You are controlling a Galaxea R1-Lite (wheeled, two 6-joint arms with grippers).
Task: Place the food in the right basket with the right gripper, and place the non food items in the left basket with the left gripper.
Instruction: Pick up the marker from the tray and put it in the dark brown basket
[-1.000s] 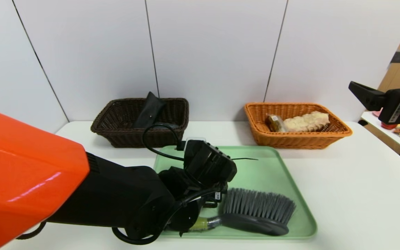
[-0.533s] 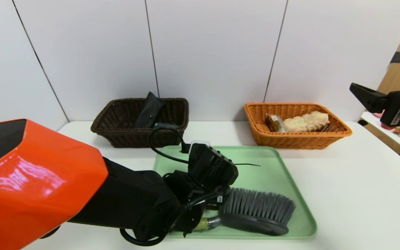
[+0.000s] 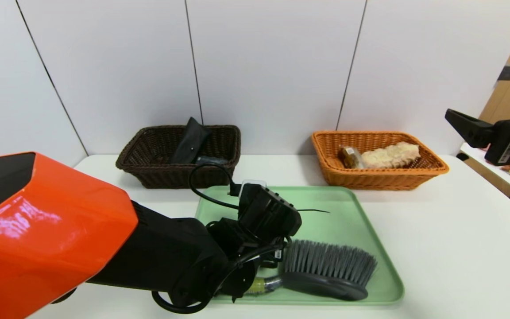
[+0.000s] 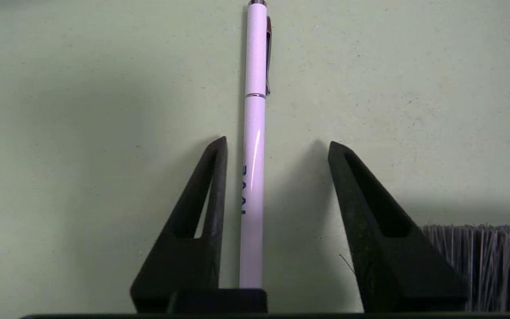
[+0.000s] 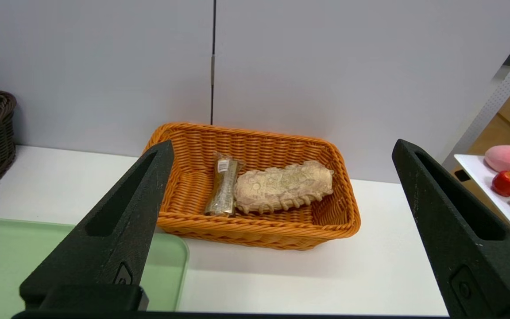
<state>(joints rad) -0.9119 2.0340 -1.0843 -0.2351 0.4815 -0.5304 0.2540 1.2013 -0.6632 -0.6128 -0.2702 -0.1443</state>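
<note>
Pen (image 4: 254, 146) lying flat on the green tray (image 3: 343, 221), between the spread fingers of the left gripper (image 4: 277, 146) — closer to one finger, beside the brush (image 3: 326, 270). Right gripper (image 5: 281, 150) hovers wide open, well off right.
</note>
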